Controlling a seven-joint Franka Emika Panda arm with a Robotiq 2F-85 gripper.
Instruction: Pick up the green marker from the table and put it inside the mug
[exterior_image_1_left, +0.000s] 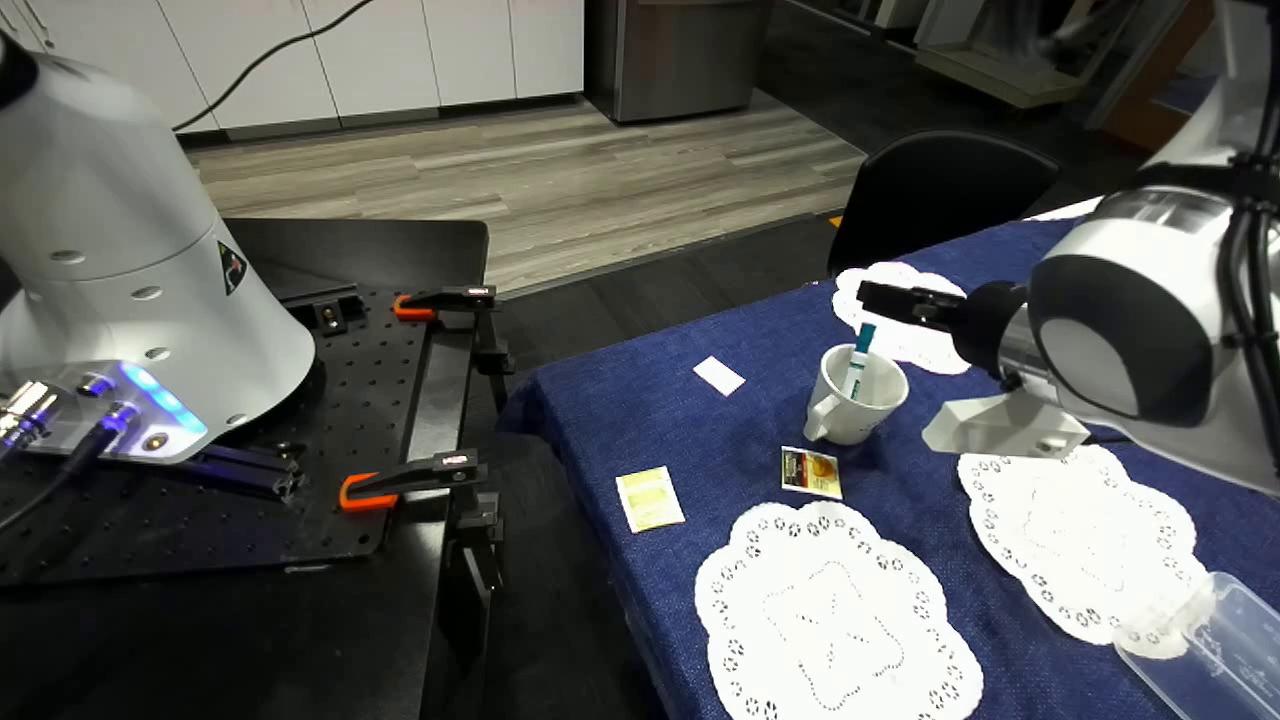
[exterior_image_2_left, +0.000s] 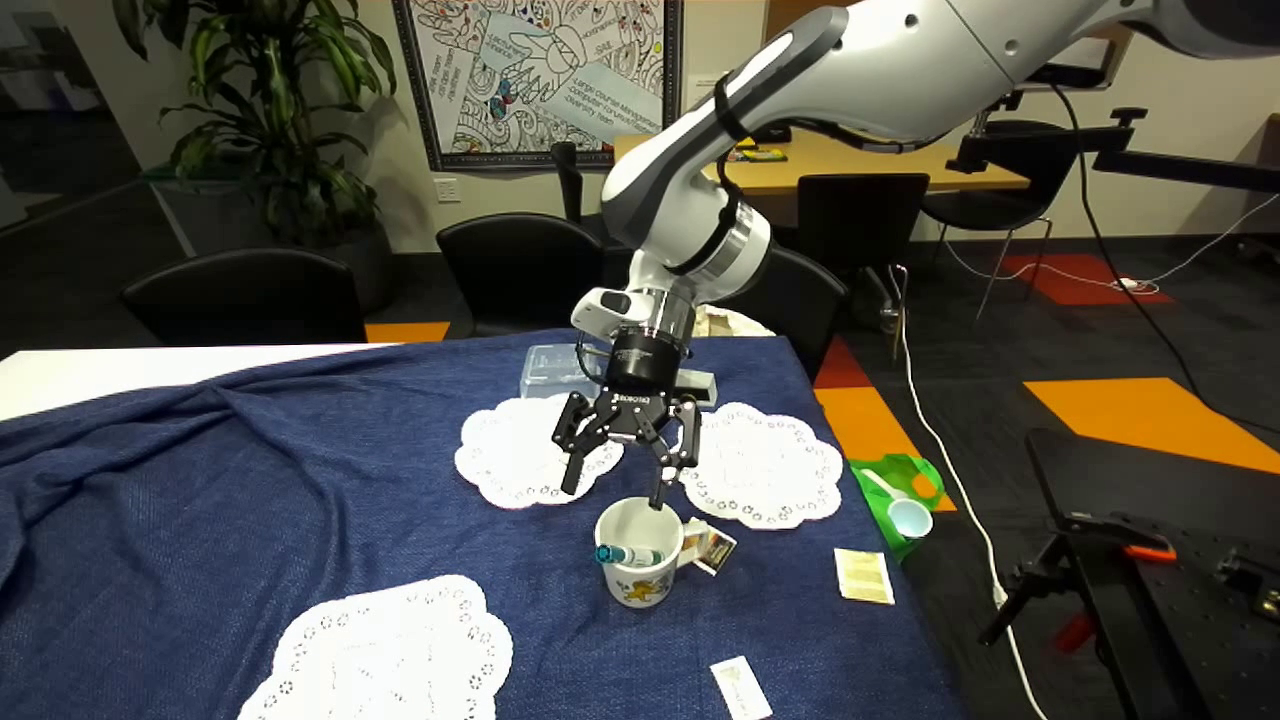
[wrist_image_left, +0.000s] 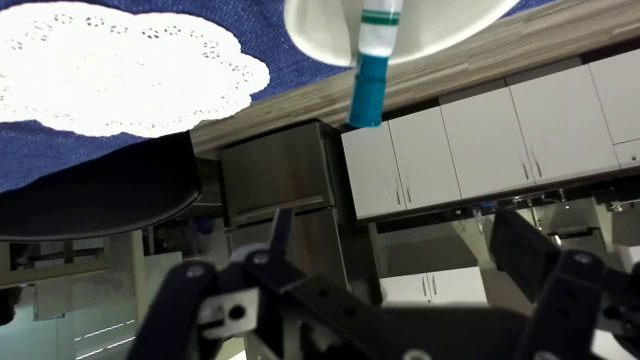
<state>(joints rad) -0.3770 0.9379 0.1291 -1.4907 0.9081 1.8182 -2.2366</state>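
Black fingers (wrist_image_left: 520, 255) of the gripper (exterior_image_2_left: 614, 490) are looming nearest, crowding the foot of the wrist view, one sitting at seven o'clock and its partner at four. The jaws are standing wide apart and holding nothing. Beyond them, toward one o'clock, the green marker (wrist_image_left: 373, 65) is poking its teal cap past a pale rim. Both exterior views are showing the marker leaning at a tilt inside the mug (exterior_image_1_left: 855, 418), barrel down, cap jutting above the lip. The gripper is hanging just above the mug and apart from it, at about its twelve o'clock in an exterior view, while the white arm (exterior_image_2_left: 900, 70) is slanting up behind toward two. Around the mug on that same clock, a printed packet (exterior_image_2_left: 714, 552) is lying just beside it at three, a yellow packet (exterior_image_2_left: 864, 576) is lying farther off at three, and a white packet (exterior_image_2_left: 741, 688) is lying at five. All are resting on the table (exterior_image_2_left: 300, 500), whose navy cloth (exterior_image_2_left: 220, 430) is wrinkling toward ten. Lace is brightening it too: one doily (exterior_image_2_left: 765, 465) is spreading at two, another doily (exterior_image_2_left: 505, 455) between ten and eleven, a third doily (exterior_image_2_left: 390, 650) at eight. A clear plastic container (exterior_image_2_left: 553, 372) is sitting at eleven, beside the second of these. In an exterior view, a black workbench (exterior_image_1_left: 230, 640) with orange-tipped clamps (exterior_image_1_left: 440, 470) is standing around nine o'clock from the mug.
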